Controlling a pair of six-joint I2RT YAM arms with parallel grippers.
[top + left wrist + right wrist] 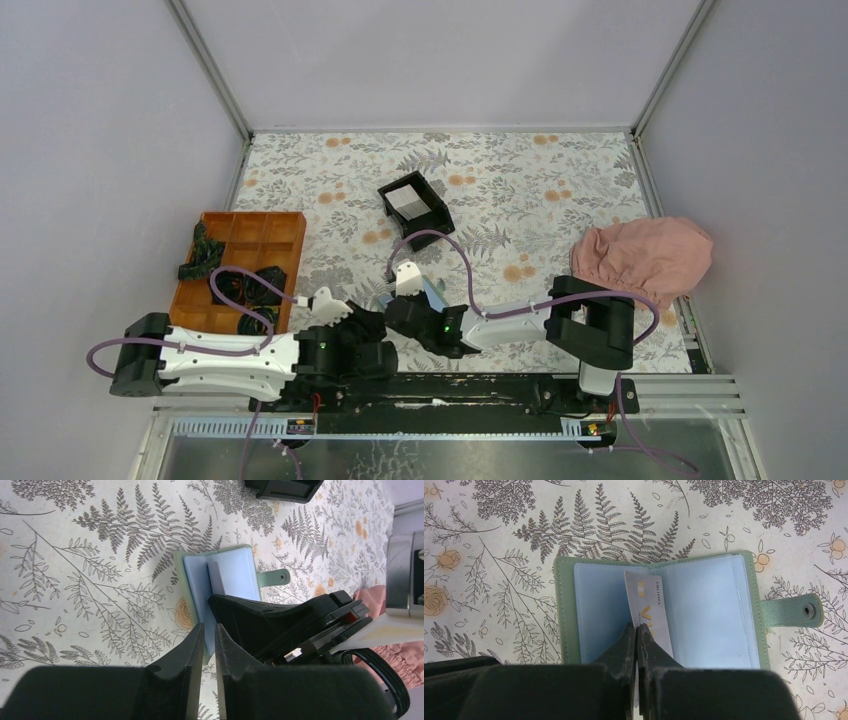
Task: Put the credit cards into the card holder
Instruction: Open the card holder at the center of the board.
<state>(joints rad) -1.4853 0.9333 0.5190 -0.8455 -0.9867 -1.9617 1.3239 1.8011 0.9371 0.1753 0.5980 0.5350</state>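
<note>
Showing print on card — right wrist

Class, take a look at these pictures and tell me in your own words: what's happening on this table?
The right gripper is shut on a credit card and holds it at the fold of the card holder, which lies open on the table, light blue inside facing up. The left gripper hovers above one edge of the holder, fingers almost together.
</note>
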